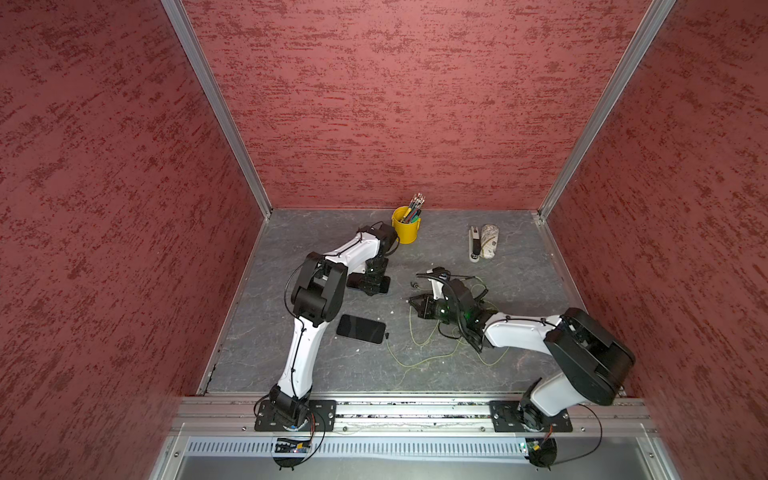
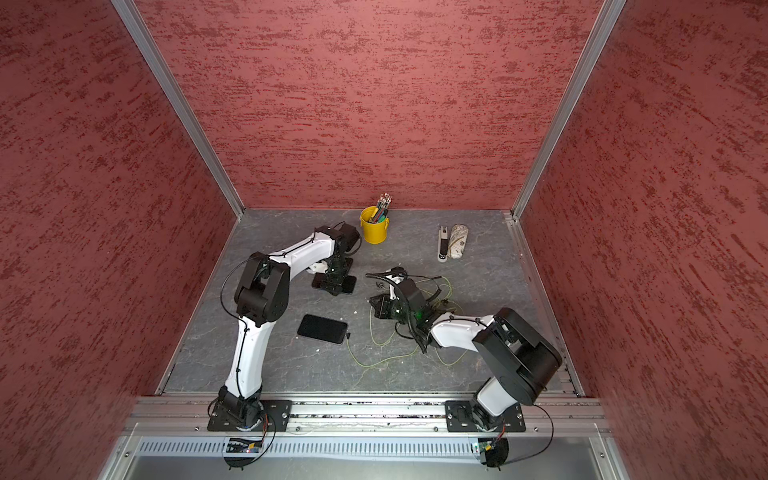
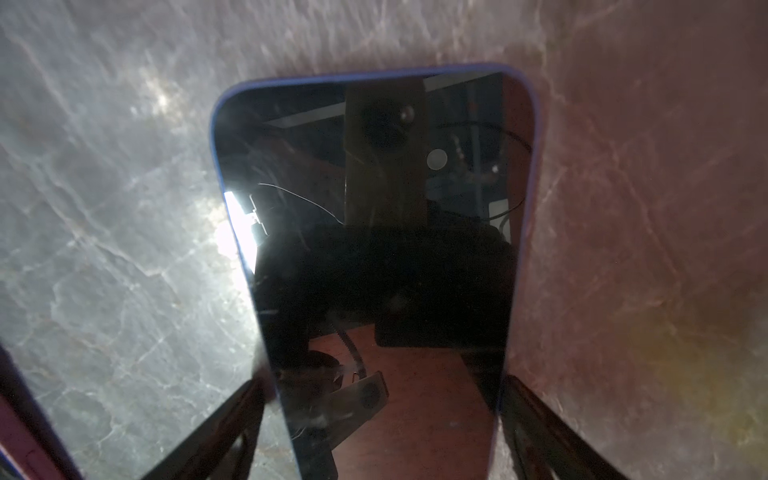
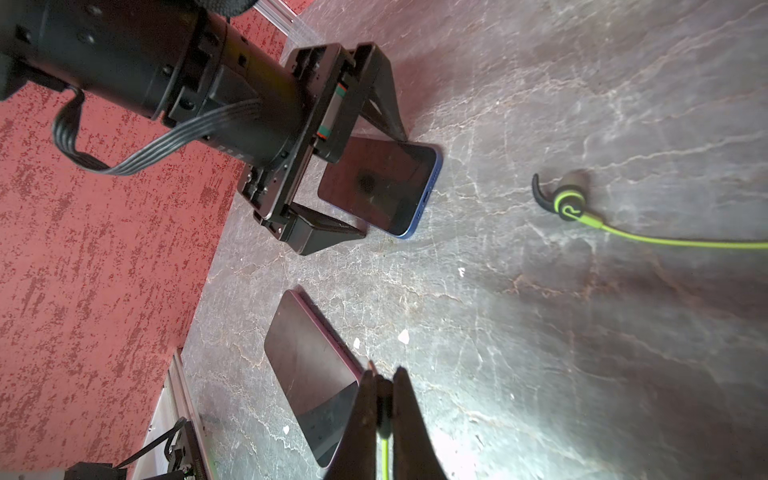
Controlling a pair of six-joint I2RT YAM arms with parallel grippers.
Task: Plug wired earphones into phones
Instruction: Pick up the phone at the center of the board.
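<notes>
Two black phones lie on the grey floor. The far phone (image 3: 374,208), blue-edged, sits between the fingers of my left gripper (image 3: 382,386), which are closing on its two long sides; in a top view it is half hidden under that gripper (image 1: 376,282). The near phone (image 1: 360,328) lies flat with a small black plug (image 1: 386,334) at its right end. My right gripper (image 4: 382,378) hovers over the floor, shut on a second black plug with yellow-green cable behind it. Earphone cables (image 1: 415,361) loop under the right arm. One earbud (image 4: 569,203) lies loose.
A yellow cup of pens (image 1: 406,230) stands at the back, just behind the left arm. A white and black stapler and a patterned pouch (image 1: 489,241) lie at the back right. Red walls close three sides; an aluminium rail (image 1: 415,409) runs along the front.
</notes>
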